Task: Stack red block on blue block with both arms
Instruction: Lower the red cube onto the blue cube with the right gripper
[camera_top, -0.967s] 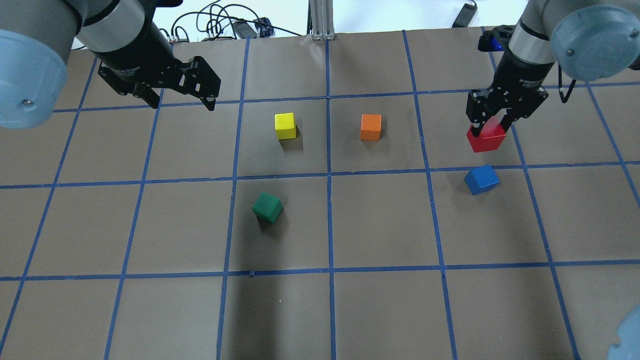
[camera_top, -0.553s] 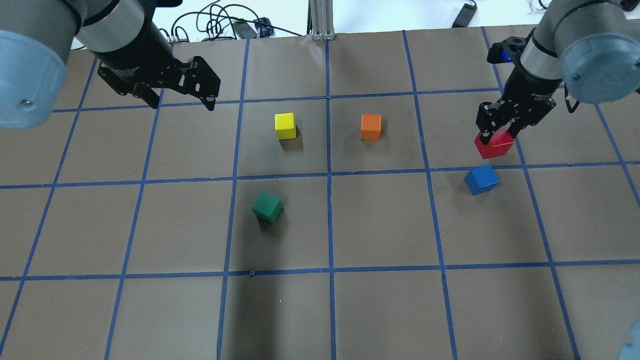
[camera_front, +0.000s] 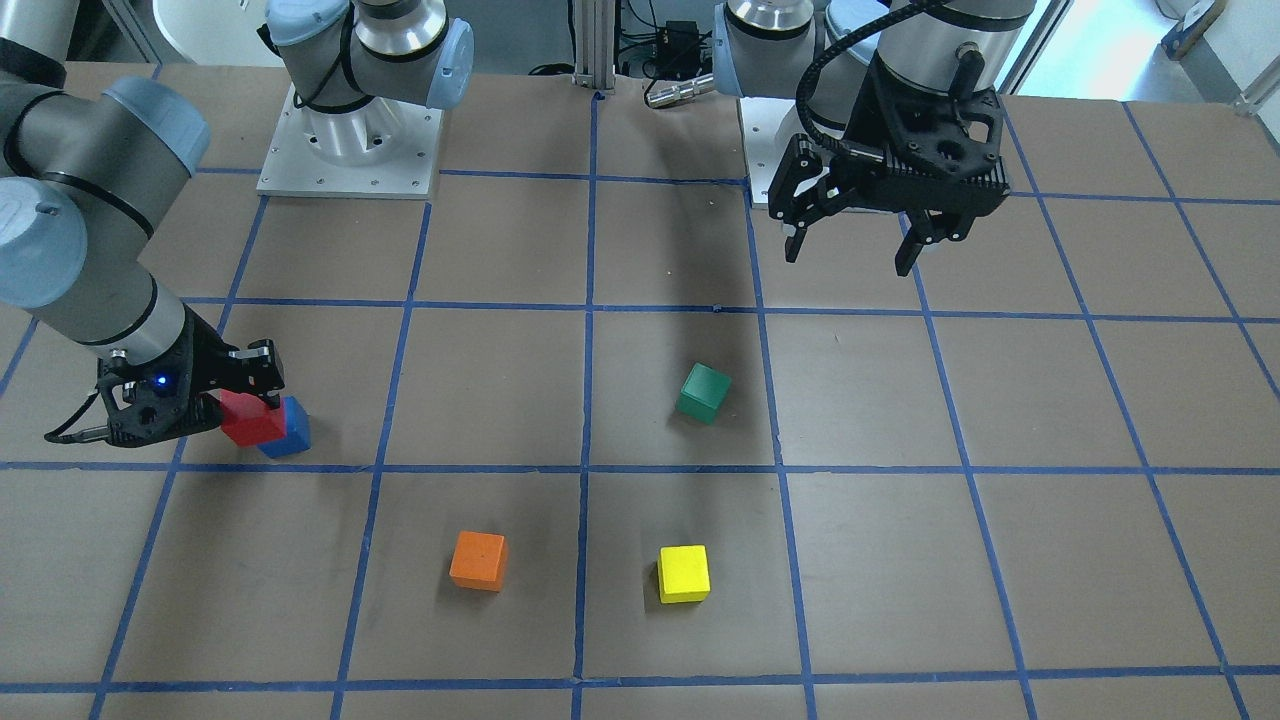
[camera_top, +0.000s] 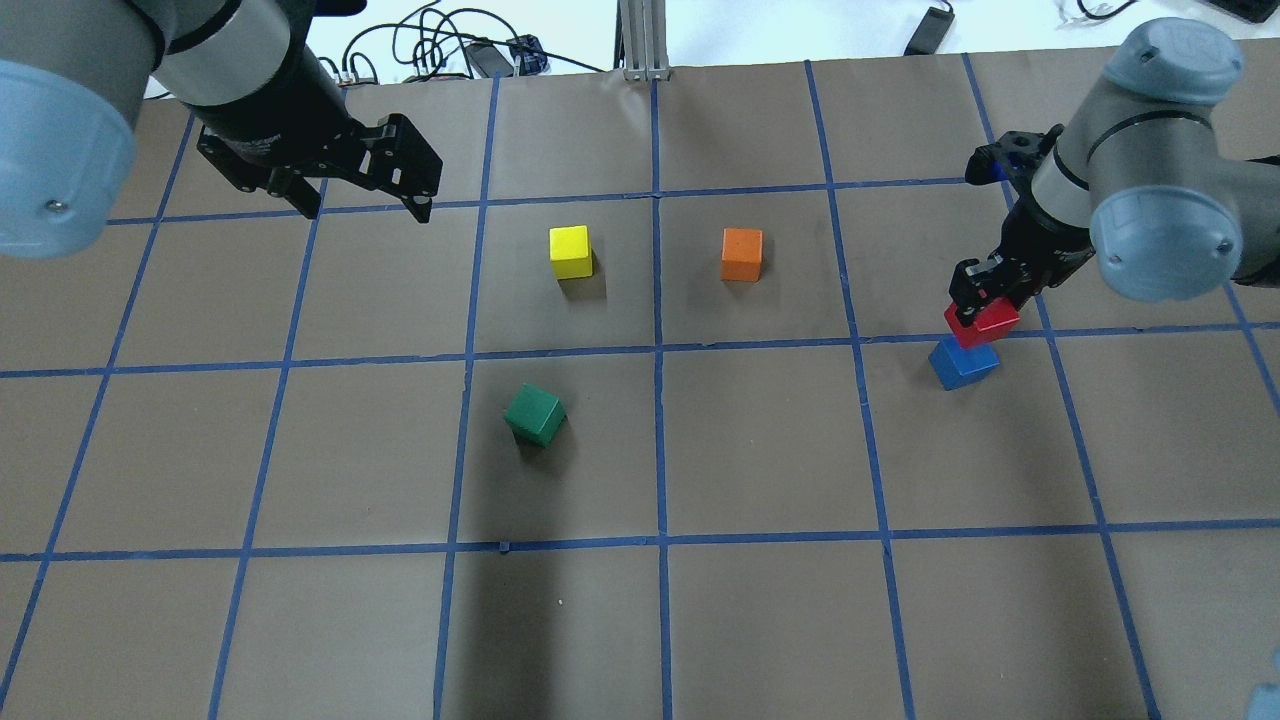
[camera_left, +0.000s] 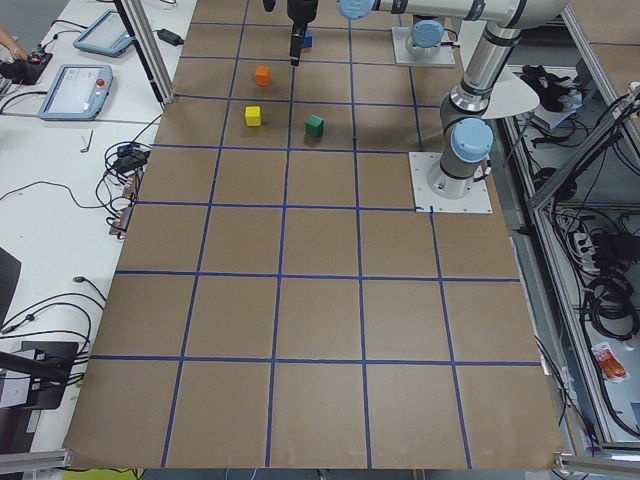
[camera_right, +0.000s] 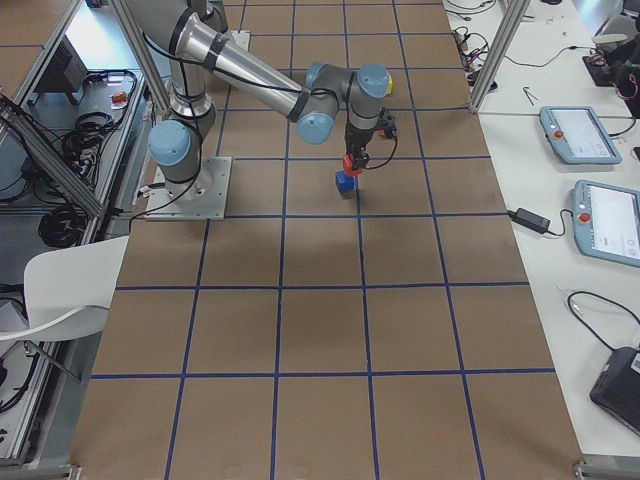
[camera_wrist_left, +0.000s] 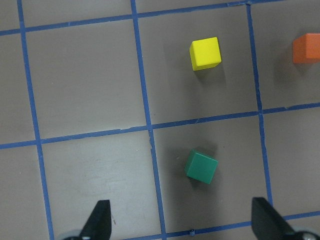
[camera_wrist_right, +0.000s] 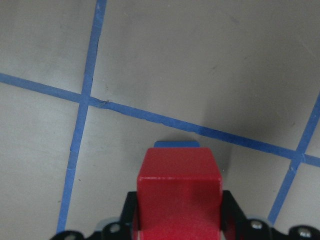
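Red block (camera_top: 982, 322) brought down over blue block (camera_top: 963, 364) since a second ago, clamped by right gripper (camera_top: 983, 303); release pending. Left gripper (camera_top: 367, 210) spread, unused.

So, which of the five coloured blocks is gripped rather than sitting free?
The red block, pinched in the right fingers over the blue block; the others sit free.

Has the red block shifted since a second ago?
Yes. In the overhead view the red block, held by the right gripper, has come toward the camera and now overlaps the far edge of the blue block, which stayed put.
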